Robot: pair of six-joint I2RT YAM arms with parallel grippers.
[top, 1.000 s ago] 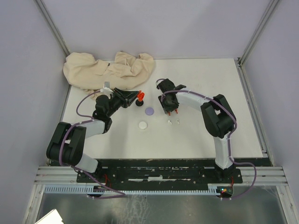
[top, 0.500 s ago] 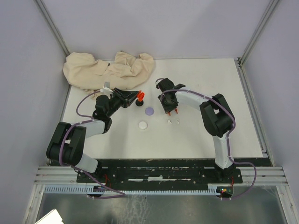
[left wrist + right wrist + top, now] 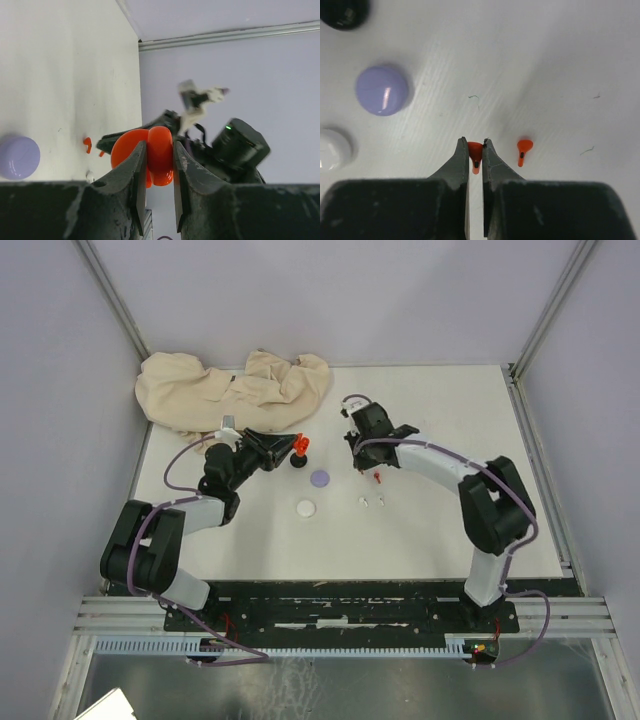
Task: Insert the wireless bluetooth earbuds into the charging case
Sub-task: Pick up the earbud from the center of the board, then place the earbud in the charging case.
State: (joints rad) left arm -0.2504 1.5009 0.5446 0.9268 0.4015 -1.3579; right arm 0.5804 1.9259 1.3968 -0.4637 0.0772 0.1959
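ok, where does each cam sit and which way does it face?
Top external: above and behind the bases, looking down on the table; left arm and right arm show.
Left wrist: on the left wrist, looking level across the table; left gripper clamps the red case.
Right wrist: on the right wrist, looking down at a slant; right gripper pinches a red earbud.
Shared: the purple disc shows in all three.

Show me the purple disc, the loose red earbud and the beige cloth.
purple disc (image 3: pixel 382 91): right wrist view, middle of its top.
loose red earbud (image 3: pixel 524 145): right wrist view, its round head.
beige cloth (image 3: pixel 230 390): top view, middle of the heap.
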